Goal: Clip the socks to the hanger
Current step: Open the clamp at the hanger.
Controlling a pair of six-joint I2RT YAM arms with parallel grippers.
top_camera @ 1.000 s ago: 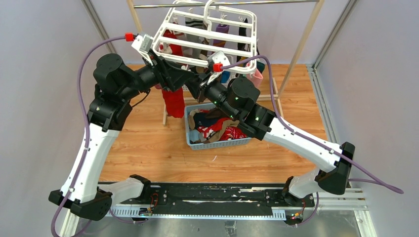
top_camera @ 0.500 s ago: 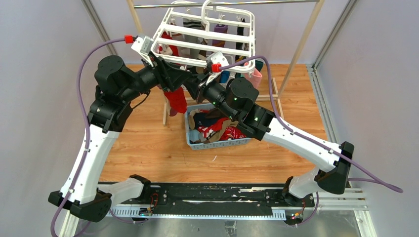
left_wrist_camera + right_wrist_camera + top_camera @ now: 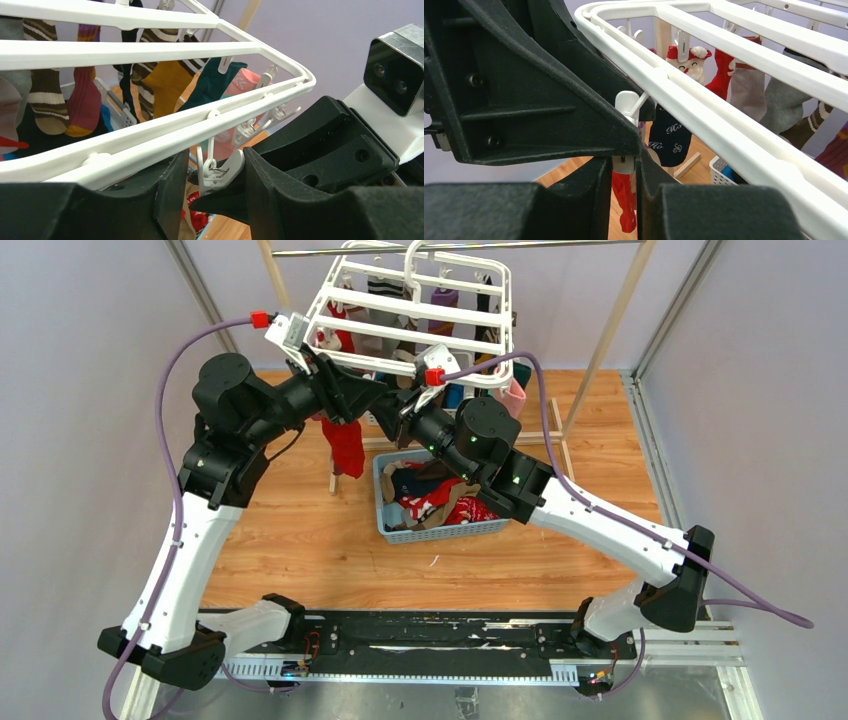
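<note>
The white hanger hangs from the rail with several socks clipped under it. My left gripper reaches under its near bar. In the left wrist view its jaws stand apart on either side of a white clip, whose lever touches the right finger. My right gripper meets it from the right. In the right wrist view it is shut on the top of a red sock, right under the clip's lower end. The red sock dangles below both grippers.
A blue mesh basket with more socks stands on the wooden floor under the right arm. The wood-and-metal rail stand rises behind. Navy, Santa-patterned, mustard and teal socks hang nearby.
Both grippers and the hanger's near edge have barely moved. The red sock hangs about as high above the floor as before.
</note>
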